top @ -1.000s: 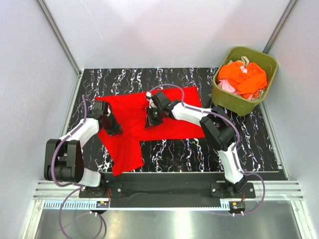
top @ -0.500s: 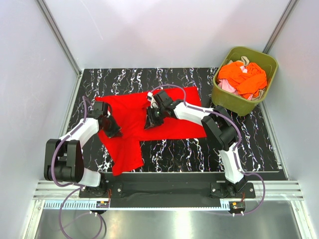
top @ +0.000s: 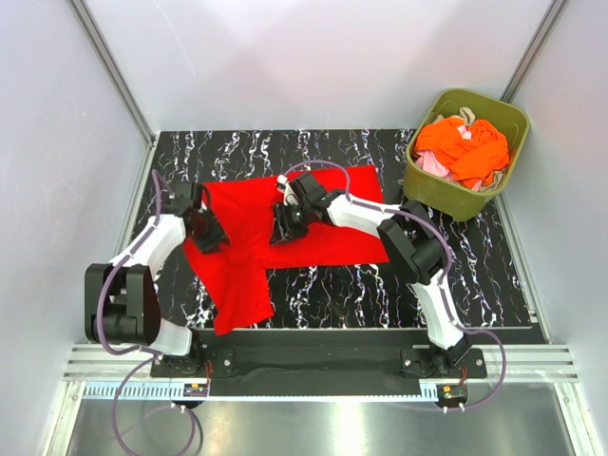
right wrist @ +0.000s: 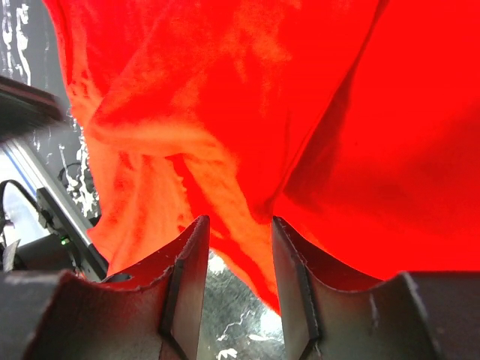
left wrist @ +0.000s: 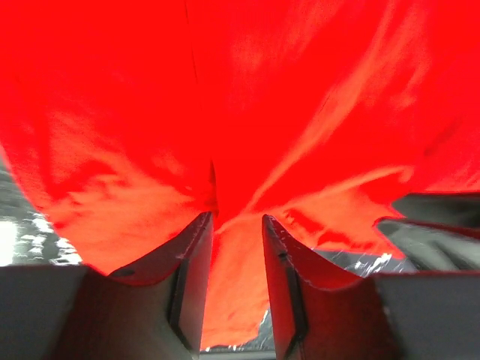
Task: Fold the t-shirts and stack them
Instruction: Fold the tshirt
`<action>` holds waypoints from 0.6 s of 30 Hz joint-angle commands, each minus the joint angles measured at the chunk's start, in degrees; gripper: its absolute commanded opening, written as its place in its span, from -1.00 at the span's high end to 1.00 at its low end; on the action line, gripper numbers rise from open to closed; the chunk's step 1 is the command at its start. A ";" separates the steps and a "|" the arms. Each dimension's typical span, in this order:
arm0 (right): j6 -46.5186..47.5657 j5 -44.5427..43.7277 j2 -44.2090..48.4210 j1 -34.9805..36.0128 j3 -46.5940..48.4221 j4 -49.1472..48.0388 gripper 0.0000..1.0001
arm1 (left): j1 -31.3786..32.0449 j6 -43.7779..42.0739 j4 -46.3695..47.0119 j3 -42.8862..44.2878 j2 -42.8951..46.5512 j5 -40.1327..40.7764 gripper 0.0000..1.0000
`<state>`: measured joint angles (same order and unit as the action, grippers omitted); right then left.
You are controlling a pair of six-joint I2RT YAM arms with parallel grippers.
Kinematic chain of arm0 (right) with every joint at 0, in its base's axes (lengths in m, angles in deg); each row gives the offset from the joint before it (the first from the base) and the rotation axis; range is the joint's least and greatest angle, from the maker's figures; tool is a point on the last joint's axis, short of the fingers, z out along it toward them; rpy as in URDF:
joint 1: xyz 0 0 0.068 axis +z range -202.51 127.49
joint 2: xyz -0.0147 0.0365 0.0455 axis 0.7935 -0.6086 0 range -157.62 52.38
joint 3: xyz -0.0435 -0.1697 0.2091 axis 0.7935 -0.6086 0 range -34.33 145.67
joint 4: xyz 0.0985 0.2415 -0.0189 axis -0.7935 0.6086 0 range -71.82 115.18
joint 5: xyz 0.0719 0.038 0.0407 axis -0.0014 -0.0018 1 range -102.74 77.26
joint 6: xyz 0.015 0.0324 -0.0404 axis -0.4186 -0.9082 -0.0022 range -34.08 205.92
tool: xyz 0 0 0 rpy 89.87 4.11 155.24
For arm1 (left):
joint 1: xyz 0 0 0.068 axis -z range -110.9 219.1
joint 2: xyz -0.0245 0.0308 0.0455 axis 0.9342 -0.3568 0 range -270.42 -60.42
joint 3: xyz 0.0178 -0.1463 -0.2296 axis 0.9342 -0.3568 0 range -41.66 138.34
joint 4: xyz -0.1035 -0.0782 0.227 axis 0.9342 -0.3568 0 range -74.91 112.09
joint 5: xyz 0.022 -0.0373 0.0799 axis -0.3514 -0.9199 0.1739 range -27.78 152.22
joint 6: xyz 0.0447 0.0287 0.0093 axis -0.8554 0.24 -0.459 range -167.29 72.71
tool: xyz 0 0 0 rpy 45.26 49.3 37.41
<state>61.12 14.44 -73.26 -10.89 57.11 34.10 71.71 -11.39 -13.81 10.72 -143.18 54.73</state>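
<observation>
A bright red t-shirt [top: 242, 204] lies spread on the black marbled table [top: 380, 294], with one part hanging down toward the near edge [top: 237, 299]. My left gripper [top: 209, 236] sits at its left edge and is open; the left wrist view has it [left wrist: 236, 219] just short of a raised crease of the red cloth [left wrist: 247, 112]. My right gripper [top: 280, 230] is over the shirt's middle. It [right wrist: 239, 220] is open too, with a loose fold of red cloth [right wrist: 225, 112] past its tips and bare table below. More t-shirts, orange [top: 465, 147] and pale pink [top: 432, 163], fill the bin.
An olive-green plastic bin [top: 432, 195] stands at the table's back right corner. Pale walls and metal frame posts [top: 114, 71] close in the table on the left, back and right. The arm bases sit on a rail [top: 313, 361] at the near edge.
Both grippers have gone from shut to open and have let go of the red cloth. The left gripper has shifted a little up and left, and the right a little left.
</observation>
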 commanded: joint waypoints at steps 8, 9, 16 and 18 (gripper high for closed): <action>0.54 2.61 -3.02 0.21 5.33 -1.07 0.15 | -5.69 -3.73 1.62 22.73 -10.47 10.29 0.21; 0.28 2.88 -3.20 0.21 5.59 -0.98 0.17 | -5.86 -3.73 2.06 24.25 -12.23 11.17 0.22; -0.52 4.55 -3.90 0.12 7.00 -0.72 0.34 | -7.53 -4.96 2.24 38.84 -30.25 11.79 0.24; -0.95 5.60 -3.82 0.12 7.78 -0.19 0.66 | -8.14 -5.40 1.71 42.18 -34.38 13.36 0.24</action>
<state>60.68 17.35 -77.04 -10.89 61.78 34.38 64.98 -14.98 -12.47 48.11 -174.02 64.96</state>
